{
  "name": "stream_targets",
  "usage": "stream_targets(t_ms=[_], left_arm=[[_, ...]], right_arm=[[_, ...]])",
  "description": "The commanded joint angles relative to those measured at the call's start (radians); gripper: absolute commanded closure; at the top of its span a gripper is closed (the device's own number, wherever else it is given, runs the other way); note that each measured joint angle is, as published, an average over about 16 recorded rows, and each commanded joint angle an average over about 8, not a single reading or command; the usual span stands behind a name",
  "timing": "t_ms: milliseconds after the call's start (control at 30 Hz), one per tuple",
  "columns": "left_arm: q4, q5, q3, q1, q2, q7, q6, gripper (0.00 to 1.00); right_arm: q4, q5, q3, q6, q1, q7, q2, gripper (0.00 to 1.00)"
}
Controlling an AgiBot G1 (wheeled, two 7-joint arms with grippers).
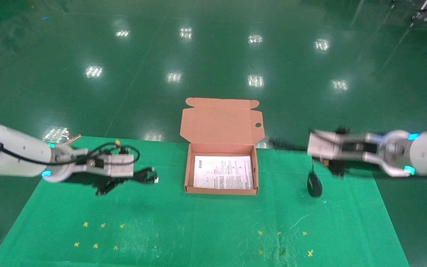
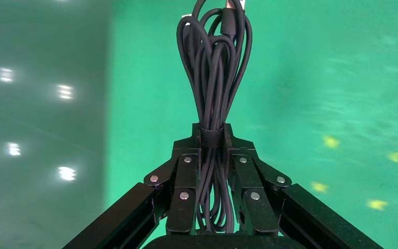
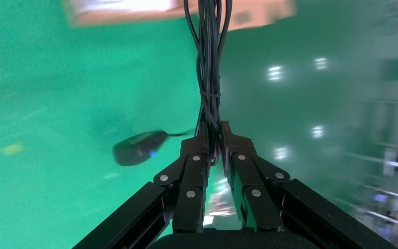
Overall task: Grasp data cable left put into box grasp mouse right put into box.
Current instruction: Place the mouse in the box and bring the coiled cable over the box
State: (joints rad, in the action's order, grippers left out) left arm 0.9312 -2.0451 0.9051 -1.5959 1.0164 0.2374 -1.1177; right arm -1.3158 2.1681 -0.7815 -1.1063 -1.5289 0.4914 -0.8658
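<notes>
table: green cloth (image 1: 198,222), box (image 1: 221,187) open mid-table
left tool (image 2: 212,136): my pads clamped on data cable (image 2: 212,67), lifted left of box
right tool (image 3: 213,136): pinching cord, mouse (image 1: 314,185) dangling right of box
risk: mouse swings, may snag box wall

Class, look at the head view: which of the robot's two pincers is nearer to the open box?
Right. The left pincer, shut on the data cable, is farther off, left of the box; the right pincer, holding the mouse's cord, is closer, to its right.
</notes>
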Motion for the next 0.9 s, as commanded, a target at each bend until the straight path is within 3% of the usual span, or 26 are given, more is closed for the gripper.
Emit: stream_targets(t_ms=[33, 300, 600, 900], left_arm=[[0.034, -0.016, -0.003, -0.017, -0.006, 0.017, 0.005, 1.00], [0.058, -0.062, -0.029, -0.106, 0.045, 0.052, 0.076, 1.00], [-0.006, -0.126, -0.036, -0.191, 0.125, 0.067, 0.151, 1.00], [-0.041, -0.177, -0.036, -0.229, 0.157, 0.094, 0.189, 1.00]], right_arm=[[-0.012, 0.022, 0.014, 0.012, -0.029, 0.021, 0.001, 1.00], [0.063, 0.025, 0.035, 0.113, -0.147, -0.020, -0.149, 1.00], [0.292, -0.017, 0.026, 0.242, -0.260, -0.166, -0.346, 1.00], [0.430, -0.109, 0.038, 0.290, -0.303, -0.290, -0.420, 1.00]])
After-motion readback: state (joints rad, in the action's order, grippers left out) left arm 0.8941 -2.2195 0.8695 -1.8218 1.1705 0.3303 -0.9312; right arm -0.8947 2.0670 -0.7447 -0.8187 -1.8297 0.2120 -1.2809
